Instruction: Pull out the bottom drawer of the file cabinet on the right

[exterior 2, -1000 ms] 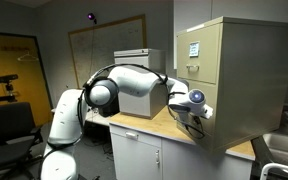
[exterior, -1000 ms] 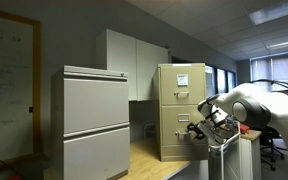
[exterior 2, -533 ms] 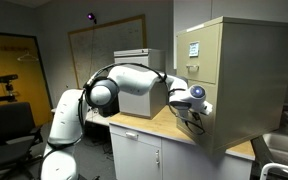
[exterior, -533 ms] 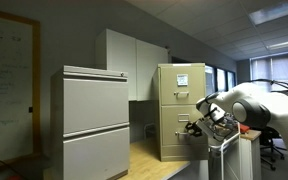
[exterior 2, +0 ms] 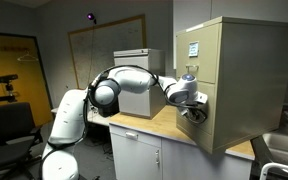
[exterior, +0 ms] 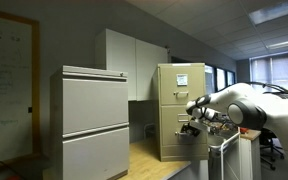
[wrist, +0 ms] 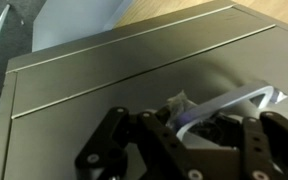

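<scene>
The tall, thin, tan metal file cabinet (exterior: 174, 85) stands on the wooden worktop (exterior 2: 144, 125). It has a white paper label (exterior: 182, 80) on its top front, well above the jaws. The black jaws (exterior: 191, 127) at the end of the white robot arm (exterior 2: 134, 85) are right up against the low part of the cabinet's front in both exterior views.

The bottom drawer (exterior: 172, 140), a plain tan metal front, is the part right in front of the jaws. In the wrist view its flat face (wrist: 64, 120) fills most of the picture. A shiny, bent silver handle (wrist: 234, 100) sits on it, between the fingers of the jaws (wrist: 184, 140). A strip of the wooden worktop shows beyond the far edge of the drawer.

The two black fingers (wrist: 109, 140) show at each side of the wrist view, but the middle is dark and blurry. I cannot tell how wide the jaws are, or if they have hold of the handle.

I think the job is only just starting. The reach to the drawer looks done. The drawer front looks level with the rest of the cabinet (exterior 2: 254, 80), so it seems to be shut still. What is left is to pull the drawer straight out
</scene>
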Controlling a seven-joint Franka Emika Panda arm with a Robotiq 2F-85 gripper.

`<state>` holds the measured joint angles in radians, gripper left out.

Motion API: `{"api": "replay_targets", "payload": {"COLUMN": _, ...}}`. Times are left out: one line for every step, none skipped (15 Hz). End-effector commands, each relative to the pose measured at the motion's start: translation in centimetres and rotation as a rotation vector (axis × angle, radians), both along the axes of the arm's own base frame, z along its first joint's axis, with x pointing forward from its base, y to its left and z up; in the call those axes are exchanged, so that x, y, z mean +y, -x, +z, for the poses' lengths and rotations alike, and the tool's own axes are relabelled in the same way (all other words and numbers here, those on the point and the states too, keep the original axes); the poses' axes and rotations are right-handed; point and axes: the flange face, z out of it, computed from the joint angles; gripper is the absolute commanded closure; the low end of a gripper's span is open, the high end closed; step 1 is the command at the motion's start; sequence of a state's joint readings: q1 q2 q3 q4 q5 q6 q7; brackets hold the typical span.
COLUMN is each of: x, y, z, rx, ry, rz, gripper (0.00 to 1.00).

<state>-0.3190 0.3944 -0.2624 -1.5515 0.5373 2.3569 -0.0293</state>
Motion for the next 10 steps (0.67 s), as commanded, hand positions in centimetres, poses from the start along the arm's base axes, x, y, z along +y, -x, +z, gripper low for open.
{"api": "replay_targets", "payload": {"x": 5.6, "y": 2.2, "z": 0.8, "rx": 0.116, "ry": 0.032, "rz": 0.117, "gripper": 0.99}}
{"api": "replay_targets", "payload": {"x": 5.9, "y": 2.7, "z": 0.4, "rx": 0.125, "ry": 0.034, "rz": 0.122, "gripper": 0.99}}
{"api": "replay_targets", "payload": {"x": 5.9, "y": 3.4, "z": 0.0, "rx": 0.135, "ry": 0.029, "rz": 0.125, "gripper": 0.99}}
{"api": "replay_targets", "payload": {"x": 6.0, "y": 3.9, "z": -0.4, "rx": 0.142, "ry": 0.02, "rz": 0.127, "gripper": 0.99}}
{"api": "replay_targets", "payload": {"x": 6.0, "y": 4.5, "z": -0.7, "rx": 0.149, "ry": 0.008, "rz": 0.127, "gripper": 0.99}}
{"api": "replay_targets", "payload": {"x": 6.2, "y": 5.3, "z": -1.1, "rx": 0.156, "ry": -0.005, "rz": 0.129, "gripper": 0.99}}
{"api": "replay_targets", "payload": {"x": 6.5, "y": 6.0, "z": -1.4, "rx": 0.161, "ry": -0.02, "rz": 0.132, "gripper": 0.99}}
{"api": "replay_targets", "payload": {"x": 6.9, "y": 6.8, "z": -1.6, "rx": 0.164, "ry": -0.032, "rz": 0.138, "gripper": 0.99}}
{"api": "replay_targets", "payload": {"x": 7.3, "y": 7.6, "z": -1.8, "rx": 0.17, "ry": -0.041, "rz": 0.144, "gripper": 0.99}}
{"api": "replay_targets", "payload": {"x": 7.7, "y": 8.4, "z": -1.9, "rx": 0.16, "ry": -0.045, "rz": 0.138, "gripper": 0.99}}
